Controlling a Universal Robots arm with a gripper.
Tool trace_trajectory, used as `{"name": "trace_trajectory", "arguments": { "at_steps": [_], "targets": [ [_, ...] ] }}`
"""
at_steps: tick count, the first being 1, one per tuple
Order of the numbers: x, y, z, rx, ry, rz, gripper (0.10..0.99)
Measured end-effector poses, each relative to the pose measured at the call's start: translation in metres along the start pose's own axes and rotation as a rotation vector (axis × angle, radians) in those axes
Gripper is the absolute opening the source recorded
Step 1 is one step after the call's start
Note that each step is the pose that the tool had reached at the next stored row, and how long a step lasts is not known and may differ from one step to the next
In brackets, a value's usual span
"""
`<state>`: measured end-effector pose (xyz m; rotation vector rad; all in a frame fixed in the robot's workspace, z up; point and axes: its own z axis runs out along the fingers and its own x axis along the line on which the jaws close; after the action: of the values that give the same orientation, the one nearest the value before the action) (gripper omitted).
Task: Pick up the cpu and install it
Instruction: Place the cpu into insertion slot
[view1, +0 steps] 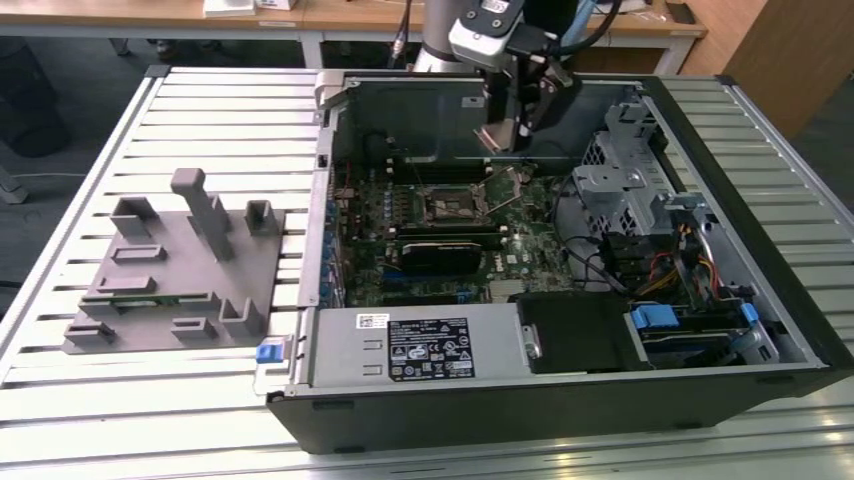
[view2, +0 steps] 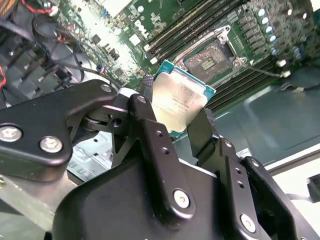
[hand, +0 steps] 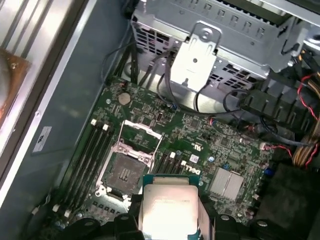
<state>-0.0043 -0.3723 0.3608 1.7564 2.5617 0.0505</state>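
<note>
The exterior view shows the gripper (view1: 511, 125) hanging inside the open computer case (view1: 534, 418), one grey plastic fixture (view1: 174, 270) beside it on the slatted table (view1: 80, 420). In both wrist views one cpu (view2: 179, 102) sits clamped between the two black fingers (view2: 150, 132), silver top visible, well above and off to the side of the one empty socket (hand: 127, 172) on the motherboard (hand: 220, 145)

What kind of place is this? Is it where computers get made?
Probably a workshop or lab for putting computers together. An open computer case lies on a slatted metal table, the tool on a robot arm holds a computer chip over the green circuit board, and wooden desks stand behind.
</note>
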Motion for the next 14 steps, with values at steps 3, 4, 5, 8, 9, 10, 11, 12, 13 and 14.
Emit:
{"name": "trace_trajectory", "arguments": {
  "at_steps": [3,4,5,8,9,10,11,12,13,14],
  "targets": [
    [0.0000,-0.0001,0.0015,0.001,-0.0025,0.054,0.525],
    [0.0000,-0.0001,0.0020,0.001,-0.0033,0.072,0.525],
    [0.0000,-0.0001,0.0025,0.001,-0.0042,0.090,0.525],
    [0.0002,-0.0001,0.0033,0.001,-0.0064,0.138,0.525],
    [0.0003,-0.0001,0.0035,0.001,-0.0068,0.150,0.525],
    [0.0004,-0.0001,0.0037,0.002,-0.0075,0.163,0.525],
    [0.0004,-0.0001,0.0039,0.002,-0.0083,0.180,0.525],
    [0.0004,-0.0001,0.0041,0.002,-0.0092,0.198,0.525],
    [0.0004,-0.0001,0.0044,0.002,-0.0102,0.217,0.525],
    [0.0004,-0.0001,0.0047,0.003,-0.0110,0.235,0.525]
  ]
}}
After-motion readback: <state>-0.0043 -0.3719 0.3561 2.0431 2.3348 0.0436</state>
